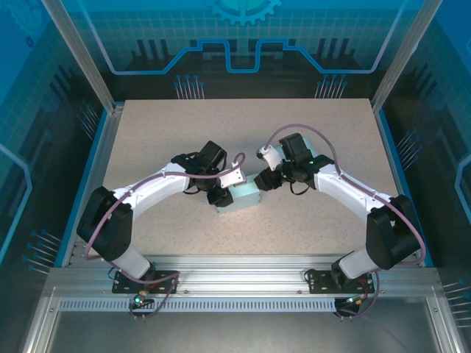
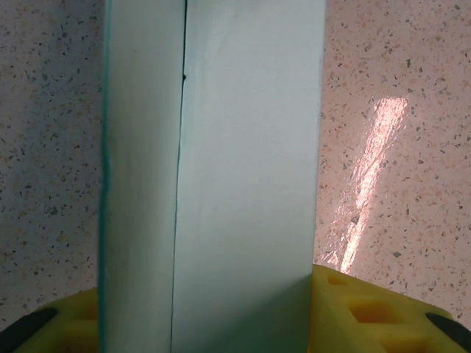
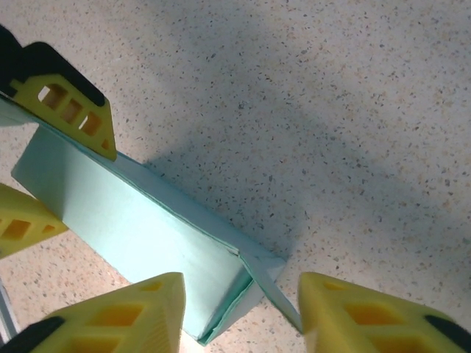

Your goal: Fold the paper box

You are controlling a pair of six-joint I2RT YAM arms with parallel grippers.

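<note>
A pale teal, long rectangular paper box (image 1: 244, 197) is held up over the middle of the speckled beige surface (image 1: 331, 147), between the two arms, which reach in from either side and meet over it.

The left gripper (image 1: 221, 195) is at the box's near-left end. In the left wrist view the box fills the whole gap between the yellow ribbed fingers (image 2: 368, 312), with one finger against each long side, so this gripper is closed on the box. A seam (image 2: 179, 184) runs the length of the box's upper face, and a bright patch of glare (image 2: 375, 162) falls on the surface just to its right.

The right gripper (image 1: 263, 180) is at the opposite, far-right end. Seen from the right wrist, its jaws stand apart on either side of that end. One finger overlaps the box's side, and a thin loose end flap (image 3: 276, 290) (partly swung out from the corner) reaches toward the other. Whether these fingers actually press on the cardboard cannot be told. In the same view the left gripper's two fingertips clasp the far end of the box, which is held up off the surface.
</note>
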